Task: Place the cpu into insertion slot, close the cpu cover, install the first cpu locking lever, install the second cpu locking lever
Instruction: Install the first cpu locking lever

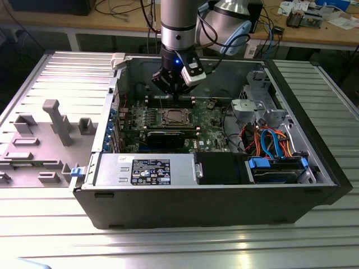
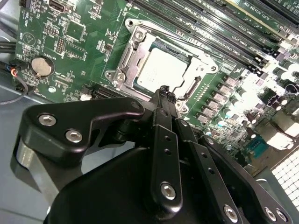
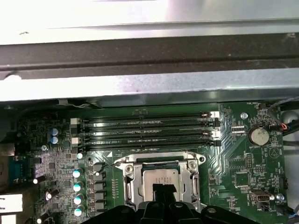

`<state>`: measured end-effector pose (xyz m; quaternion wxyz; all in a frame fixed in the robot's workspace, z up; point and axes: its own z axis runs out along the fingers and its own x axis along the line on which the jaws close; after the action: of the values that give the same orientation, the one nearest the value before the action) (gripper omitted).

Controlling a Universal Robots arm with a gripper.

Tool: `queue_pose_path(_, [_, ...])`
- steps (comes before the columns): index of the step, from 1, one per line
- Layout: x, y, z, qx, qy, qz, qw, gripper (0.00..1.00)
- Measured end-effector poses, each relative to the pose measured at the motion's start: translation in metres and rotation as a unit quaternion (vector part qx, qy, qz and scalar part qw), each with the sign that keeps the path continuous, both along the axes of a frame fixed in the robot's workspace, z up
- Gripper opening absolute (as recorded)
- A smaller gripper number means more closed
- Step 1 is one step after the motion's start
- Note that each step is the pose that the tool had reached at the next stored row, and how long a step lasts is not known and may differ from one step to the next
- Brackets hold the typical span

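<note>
The cpu [image 2: 163, 70] [image 3: 161, 176] lies flat in the insertion slot [image 2: 159, 45] on the green motherboard [image 1: 207, 120]. Its dull silver top shows through the window of the cpu cover [image 2: 122, 63] [image 3: 127, 179], which lies down around it. My gripper [image 2: 164, 91] [image 1: 171, 94] hangs just above the socket's edge with its black fingers pressed together and nothing between them. In the first wrist view the fingertips [image 3: 163, 189] overlap the chip's near edge. One locking lever lies down along the socket's side; I cannot make out how the other stands.
The board sits inside an open computer case [image 1: 168, 202]. Beside the socket run several memory slots [image 3: 147, 133], and a coin battery [image 2: 42, 66] lies nearby. A drive cage and coloured cables [image 1: 269, 143] fill the exterior view's right. A grey plastic fixture [image 1: 56, 123] stands outside the case.
</note>
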<state>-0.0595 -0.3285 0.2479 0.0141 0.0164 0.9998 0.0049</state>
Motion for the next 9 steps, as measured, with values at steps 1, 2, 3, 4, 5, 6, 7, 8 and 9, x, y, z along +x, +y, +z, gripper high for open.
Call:
queue_pose_path(1, [0.0000,0.0000,0.0000,0.0000,0.0000,0.006,0.99998,0.11])
queue_pose_path(2, [-0.0001,0.0000,0.0000,0.0000,0.0000,0.017,0.99986,0.11])
queue_pose_path(3, [-0.0001,-0.0001,0.0002,0.0000,0.0000,0.018,0.99984,0.11])
queue_pose_path(4, [-0.0002,-0.0001,0.0010,0.0000,0.0000,0.018,0.99984,0.11])
queue_pose_path(5, [-0.0002,0.0000,0.0030,0.0000,0.0000,0.018,0.99984,0.11])
queue_pose_path(6, [-0.0002,0.0000,0.0036,0.0001,-0.0001,0.018,0.99984,0.11])
queue_pose_path(7, [-0.0002,0.0000,0.0036,0.0002,-0.0001,0.018,0.99985,0.11])
queue_pose_path(8, [-0.0002,0.0000,0.0036,0.0001,-0.0001,0.018,0.99984,0.11])
queue_pose_path(9, [-0.0002,0.0000,0.0037,0.0000,0.0000,0.018,0.99984,0.11])
